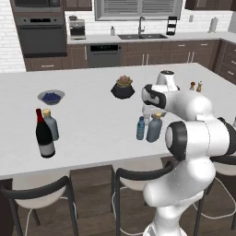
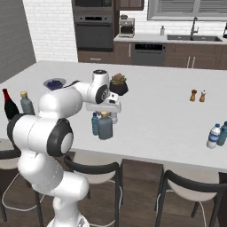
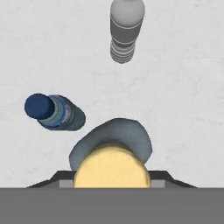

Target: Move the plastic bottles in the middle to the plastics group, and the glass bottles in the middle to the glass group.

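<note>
In the middle of the white island counter (image 1: 92,133) stands the grey-blue glass bottle (image 1: 154,130) (image 2: 105,128) with a yellow cap. My gripper (image 1: 157,115) (image 2: 105,114) (image 3: 111,175) reaches straight down over it, jaws closed against the cap's sides. Just left of it is the small blue plastic bottle (image 1: 140,128) (image 2: 95,124) (image 3: 54,112), upright and untouched. A pale clear bottle (image 3: 126,28) stands just beyond them. The glass group, a dark wine bottle (image 1: 44,135) and a grey yellow-capped bottle (image 1: 50,124), is at the counter's left. Two plastic bottles (image 2: 213,136) stand at the right.
A dark pot with a succulent (image 1: 123,87) sits behind the middle bottles, and a bowl of blueberries (image 1: 50,97) lies at the back left. Salt and pepper shakers (image 2: 198,95) stand at the right. Stools (image 1: 133,177) line the counter's near edge.
</note>
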Tool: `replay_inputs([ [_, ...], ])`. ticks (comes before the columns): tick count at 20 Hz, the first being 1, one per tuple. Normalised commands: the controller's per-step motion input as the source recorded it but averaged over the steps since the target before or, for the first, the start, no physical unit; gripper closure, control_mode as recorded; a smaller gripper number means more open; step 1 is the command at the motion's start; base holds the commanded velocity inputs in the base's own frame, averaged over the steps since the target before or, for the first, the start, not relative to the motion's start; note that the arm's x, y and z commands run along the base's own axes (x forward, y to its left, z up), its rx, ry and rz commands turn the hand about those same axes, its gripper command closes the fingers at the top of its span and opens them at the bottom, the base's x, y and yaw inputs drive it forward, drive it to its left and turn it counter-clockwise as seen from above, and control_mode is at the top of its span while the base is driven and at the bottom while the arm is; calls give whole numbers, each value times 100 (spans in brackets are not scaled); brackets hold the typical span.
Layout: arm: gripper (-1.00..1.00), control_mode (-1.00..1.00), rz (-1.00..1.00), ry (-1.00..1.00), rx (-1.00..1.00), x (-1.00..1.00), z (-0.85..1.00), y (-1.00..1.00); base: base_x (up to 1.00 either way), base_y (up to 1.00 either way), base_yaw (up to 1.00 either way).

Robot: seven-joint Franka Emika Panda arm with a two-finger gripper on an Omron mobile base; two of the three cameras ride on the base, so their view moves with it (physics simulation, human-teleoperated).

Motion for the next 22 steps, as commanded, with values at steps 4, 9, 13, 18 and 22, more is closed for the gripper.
replay_inputs([
  [4, 100, -100, 0, -3, 6, -87, 24, -1, 0, 0, 0],
  [9, 100, -100, 0, 0, 1, -59, 36, 9, 0, 0, 0],
  [13, 100, -100, 0, 0, 0, -26, 17, 69, 0, 0, 0],
  [18, 100, -100, 1, -4, 0, -10, 25, 96, 0, 0, 0],
  [22, 100, -100, 4, -12, 0, 0, 31, 92, 0, 0, 0],
])
